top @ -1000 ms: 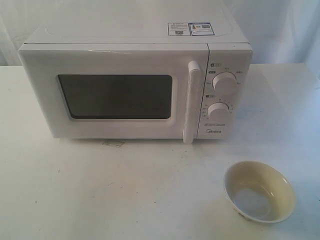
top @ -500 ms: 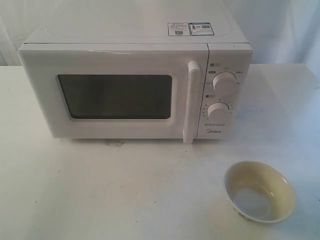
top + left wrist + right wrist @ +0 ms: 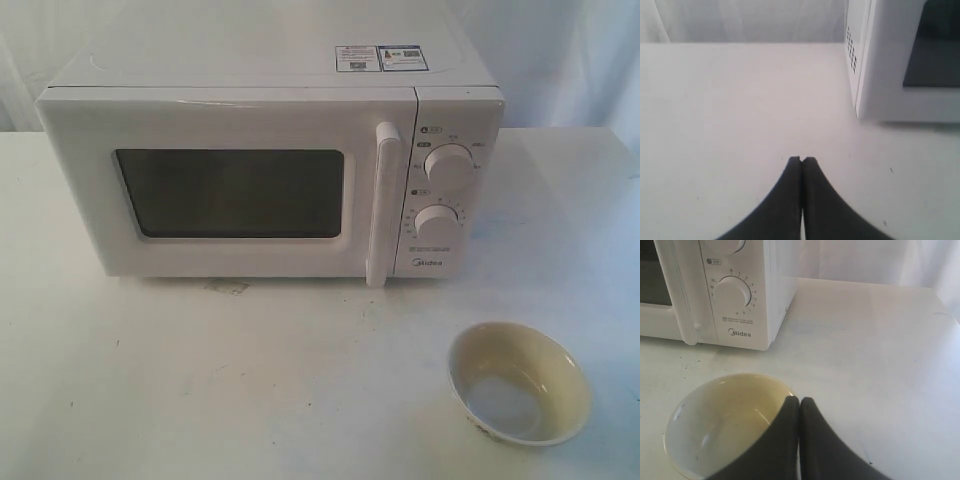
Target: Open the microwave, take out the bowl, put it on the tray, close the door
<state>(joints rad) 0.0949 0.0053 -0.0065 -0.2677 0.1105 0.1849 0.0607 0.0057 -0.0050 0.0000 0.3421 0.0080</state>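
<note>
Bowl (image 3: 725,425) beside closed right gripper (image 3: 799,401)

The microwave (image 3: 272,165) blocks the back middle of the surface (image 3: 200,380), its door (image 3: 230,195) shut flush. Room to pass lies before it and at both sides; only the bowl (image 3: 518,395) stands at front right.

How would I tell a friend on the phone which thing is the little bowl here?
Start at the big white microwave standing on the white table. In front of its right end in the exterior view, nearer the camera than the lower knob, sits the bowl. It is the only small round open dish there, cream-yellow inside, white outside.
</note>
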